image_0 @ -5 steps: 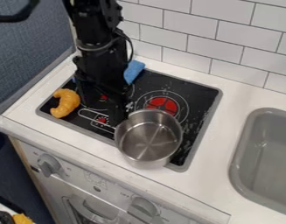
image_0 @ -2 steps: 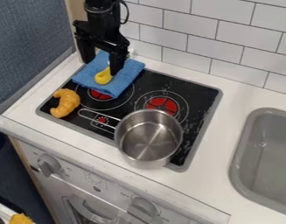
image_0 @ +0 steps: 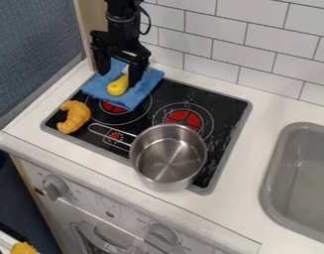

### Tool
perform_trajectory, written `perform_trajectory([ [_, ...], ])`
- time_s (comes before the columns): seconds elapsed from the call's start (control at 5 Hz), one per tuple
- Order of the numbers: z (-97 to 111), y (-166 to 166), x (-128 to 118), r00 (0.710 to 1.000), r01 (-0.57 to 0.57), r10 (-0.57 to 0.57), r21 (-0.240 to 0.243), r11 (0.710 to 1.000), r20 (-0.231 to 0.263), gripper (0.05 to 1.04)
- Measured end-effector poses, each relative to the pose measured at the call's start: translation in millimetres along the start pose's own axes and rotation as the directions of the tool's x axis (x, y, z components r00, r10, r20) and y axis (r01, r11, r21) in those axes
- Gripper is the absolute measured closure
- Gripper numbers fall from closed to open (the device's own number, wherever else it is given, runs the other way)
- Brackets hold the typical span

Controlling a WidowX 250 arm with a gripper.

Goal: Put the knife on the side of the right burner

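Note:
My gripper (image_0: 118,78) hangs over the blue cloth at the back left of the stove, its two fingers spread apart. Between and just below them lies the knife (image_0: 118,86), whose yellow handle points toward the front and whose pale part runs back under the gripper. The knife rests on the blue cloth (image_0: 134,98). To the right of the cloth is the right burner (image_0: 184,119), a red disc inside white rings.
A steel pot (image_0: 168,158) stands at the stove's front right, near the right burner. An orange croissant (image_0: 74,117) lies on the left edge. A grey sink (image_0: 303,173) is at the right, and a tiled wall (image_0: 243,44) rises behind.
The arm has drawn back from over the stove's middle to above the cloth, uncovering the cloth and knife. Since the later earlier frame, the gripper has shifted slightly and its fingers show clearly apart.

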State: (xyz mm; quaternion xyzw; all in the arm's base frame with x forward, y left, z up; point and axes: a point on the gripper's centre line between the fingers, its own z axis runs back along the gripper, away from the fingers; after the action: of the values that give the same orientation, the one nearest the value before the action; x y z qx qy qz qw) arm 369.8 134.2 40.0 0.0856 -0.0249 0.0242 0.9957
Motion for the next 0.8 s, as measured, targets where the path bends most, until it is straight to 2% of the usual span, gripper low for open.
perform_trajectory([
  [0.4,-12.2,2.1,-0.6,0.999,0.004,-0.004,-0.003,1.000,-0.041,0.107],
  [0.6,-21.9,6.9,-4.9,0.997,-0.004,0.003,-0.013,1.000,-0.082,0.211],
  [0.8,-20.5,6.3,-2.6,0.997,0.009,-0.011,-0.026,1.000,-0.073,0.504],
])
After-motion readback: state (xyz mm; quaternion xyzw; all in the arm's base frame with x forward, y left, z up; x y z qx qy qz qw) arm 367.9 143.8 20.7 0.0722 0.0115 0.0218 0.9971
